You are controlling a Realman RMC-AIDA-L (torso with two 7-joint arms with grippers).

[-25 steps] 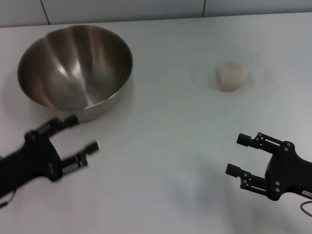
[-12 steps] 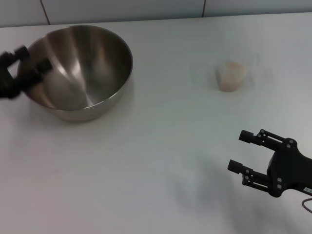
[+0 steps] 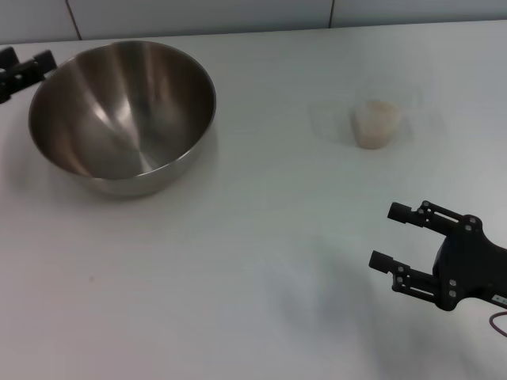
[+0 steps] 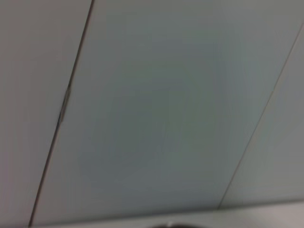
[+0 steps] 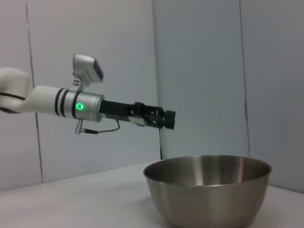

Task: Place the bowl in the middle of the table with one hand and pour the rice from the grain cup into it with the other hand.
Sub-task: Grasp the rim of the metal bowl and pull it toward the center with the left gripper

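swinging up to the bowl's far-left rim
left gripper [image 3: 22,70] had risen beside the bowl [image 3: 123,111], fingers spread, nothing gripped; right gripper [image 3: 394,235] waited spread; grasp looked next.

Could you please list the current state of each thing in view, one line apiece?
bowl: upright, empty, on the left side of the table, not gripped.
grain cup: upright, holding rice, standing alone on the far right.
rice: inside the cup, unpoured.
left gripper: open, raised beside the bowl's far-left rim, holding nothing.
right gripper: open, empty, near the right front, well short of the cup.
table: bears the bowl and cup.
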